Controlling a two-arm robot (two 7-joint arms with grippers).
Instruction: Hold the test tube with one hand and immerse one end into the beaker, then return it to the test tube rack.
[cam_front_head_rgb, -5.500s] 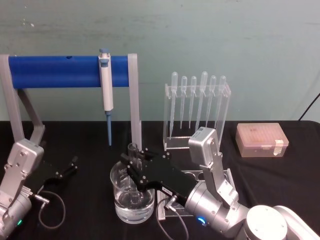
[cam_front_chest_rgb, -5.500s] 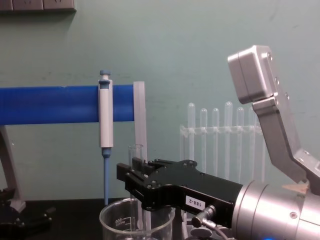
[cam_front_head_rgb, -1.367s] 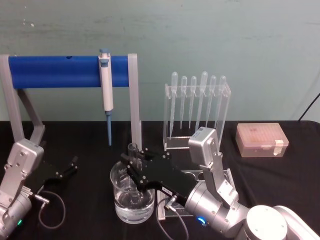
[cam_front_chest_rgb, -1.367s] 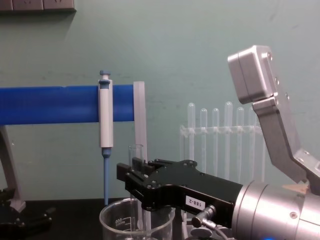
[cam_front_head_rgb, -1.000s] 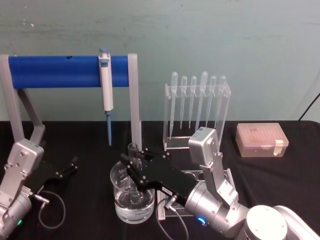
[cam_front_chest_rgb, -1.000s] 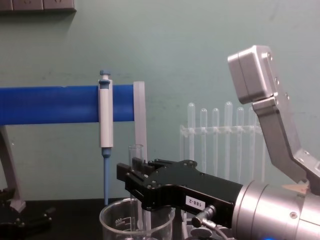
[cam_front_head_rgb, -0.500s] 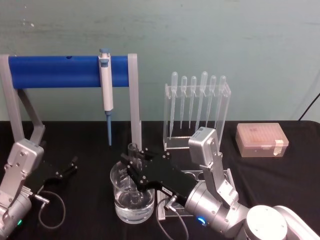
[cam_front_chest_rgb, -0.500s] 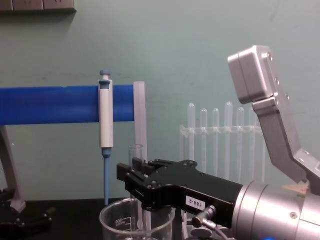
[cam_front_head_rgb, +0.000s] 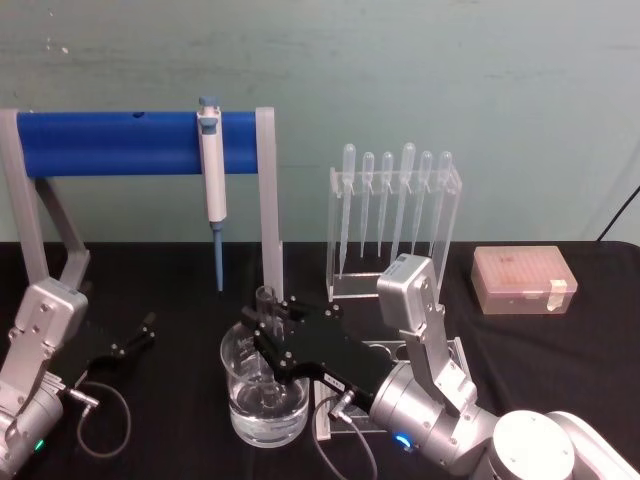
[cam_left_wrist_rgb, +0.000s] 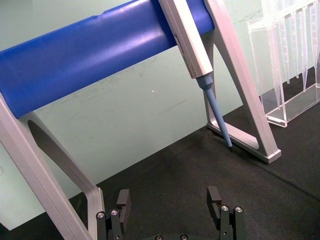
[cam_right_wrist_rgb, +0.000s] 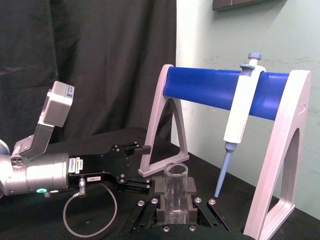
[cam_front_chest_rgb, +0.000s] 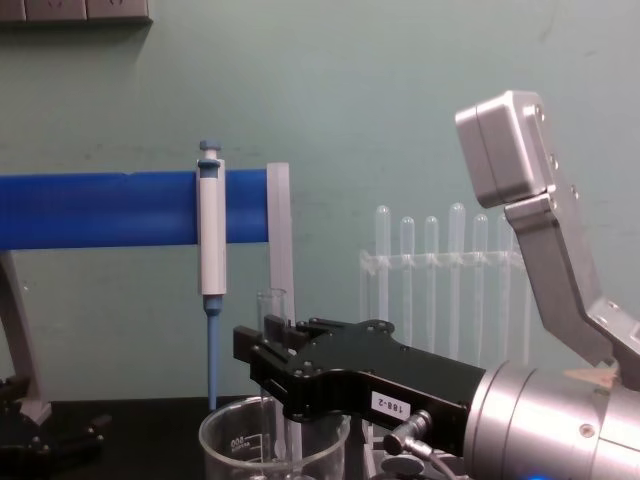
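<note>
Right claw (cam_front_head_rgb: 268, 328) clamped on the test tube (cam_front_head_rgb: 266, 298) — lower end down in the beaker (cam_front_head_rgb: 238, 398); left claw (cam_left_wrist_rgb: 169, 201) parked at left, wide open.

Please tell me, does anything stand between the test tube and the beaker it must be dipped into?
Nothing visible does. The right gripper, shut on the test tube, holds it upright inside the beaker, its lower end apparently in the liquid. The left gripper rests open above the table, off to the left.
</note>
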